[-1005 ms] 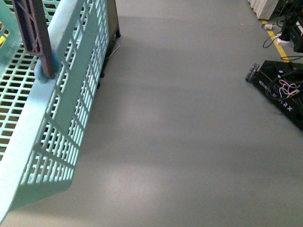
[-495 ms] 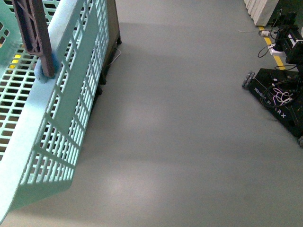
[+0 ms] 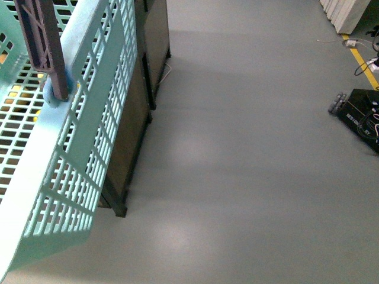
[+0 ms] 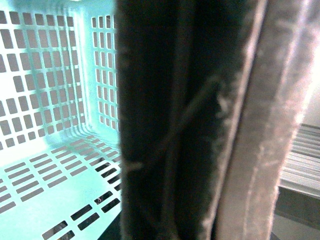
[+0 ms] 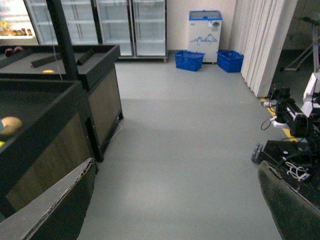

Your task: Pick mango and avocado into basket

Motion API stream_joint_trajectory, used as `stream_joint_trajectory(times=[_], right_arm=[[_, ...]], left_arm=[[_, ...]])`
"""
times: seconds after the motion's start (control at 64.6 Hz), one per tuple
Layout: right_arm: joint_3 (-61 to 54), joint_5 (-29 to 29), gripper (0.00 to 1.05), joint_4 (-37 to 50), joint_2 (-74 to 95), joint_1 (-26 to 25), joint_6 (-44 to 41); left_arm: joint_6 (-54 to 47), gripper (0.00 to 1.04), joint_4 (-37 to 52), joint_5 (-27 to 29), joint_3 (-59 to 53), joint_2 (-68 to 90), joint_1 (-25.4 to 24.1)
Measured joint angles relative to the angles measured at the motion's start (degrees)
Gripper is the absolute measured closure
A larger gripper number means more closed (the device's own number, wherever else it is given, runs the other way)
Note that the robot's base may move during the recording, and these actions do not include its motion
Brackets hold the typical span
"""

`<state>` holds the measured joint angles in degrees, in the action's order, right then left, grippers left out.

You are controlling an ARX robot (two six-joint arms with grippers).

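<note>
**A:** Start at the right fingers (image 5: 55,207). What are they doing?

**B:** They're spread wide with nothing between them. The right gripper (image 5: 176,165) is empty and looks out level down the aisle beside the dark stand (image 5: 60,140).

**A:** And the left gripper?

**B:** I can't tell. Its wrist view is mostly a blurred dark band (image 4: 170,125), and whether that is a finger or the handle is unclear. Behind the band is the slotted inside of the basket (image 4: 45,100), with no fruit in the part that shows.

**A:** Where does the basket sit?

**B:** It hangs tilted above the stand's near edge, with its brown handle (image 3: 44,44) upright.

**A:** Any sign of the mango or avocado?

**B:** Neither is plain. A pale yellowish fruit (image 5: 11,125) lies in the stand's bin, and there are yellow glints (image 3: 18,89) through the basket's slots. Both are too small to name.

**A:** So what's the step?

**B:** Probably reaching the stand. I'd bring the right wrist over the bin and tip it down. Check the fruit is the right one, and only then lower the spread fingers. The arm looks raised and level, well short of the bin.
</note>
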<state>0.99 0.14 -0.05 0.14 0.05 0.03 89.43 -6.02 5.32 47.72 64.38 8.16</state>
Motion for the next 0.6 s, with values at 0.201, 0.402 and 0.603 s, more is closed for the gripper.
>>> stream_joint_trajectory(times=[0.201, 0.402, 0.603], right_arm=[[0.00, -0.09, 0.09, -0.02, 0.04, 0.00, -0.02], [0.00, -0.11, 0.09, -0.02, 0.02, 0.00, 0.00], [0.00, -0.17, 0.09, -0.02, 0.00, 0.00, 0.00]], left_arm=[[-0.07, 0.90, -0.02, -0.17, 0.00, 0.00, 0.00], [-0.04, 0.90, -0.02, -0.17, 0.00, 0.02, 0.00], [-0.07, 0.90, -0.04, -0.15, -0.04, 0.02, 0.00]])
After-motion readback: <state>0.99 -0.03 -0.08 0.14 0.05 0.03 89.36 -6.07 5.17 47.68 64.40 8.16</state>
